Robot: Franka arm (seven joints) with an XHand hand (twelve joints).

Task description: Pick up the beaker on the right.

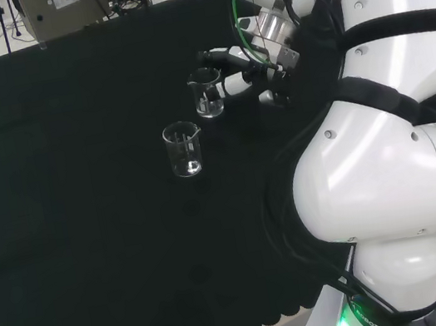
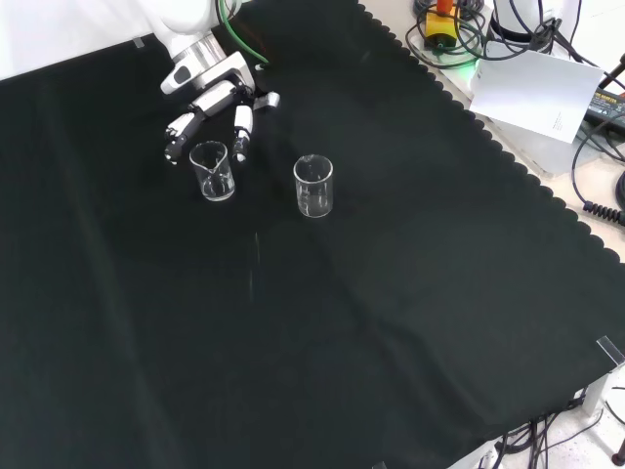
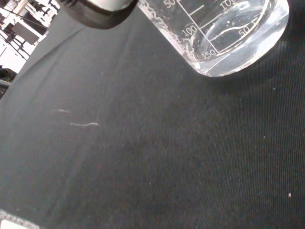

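Note:
Two clear glass beakers stand upright on the black cloth. The nearer-to-hand beaker [image 1: 207, 94] [image 2: 212, 171] stands right at my hand [image 1: 245, 68] [image 2: 223, 94]. My fingers [image 2: 241, 127] reach out straight on either side of its far rim, and no contact shows. The wrist view shows this beaker [image 3: 228, 33] close up with its printed scale, and a dark fingertip [image 3: 100, 9] beside it. The other beaker [image 1: 183, 149] [image 2: 313, 186] stands free, a short way off. Both look empty.
The arm's white links [image 1: 401, 147] stand at the right of the head view. A grey box [image 1: 64, 8] stands beyond the cloth's far edge. In the front view a white sheet [image 2: 532, 88] and cables [image 2: 449, 29] lie past the scalloped cloth edge [image 2: 518, 166].

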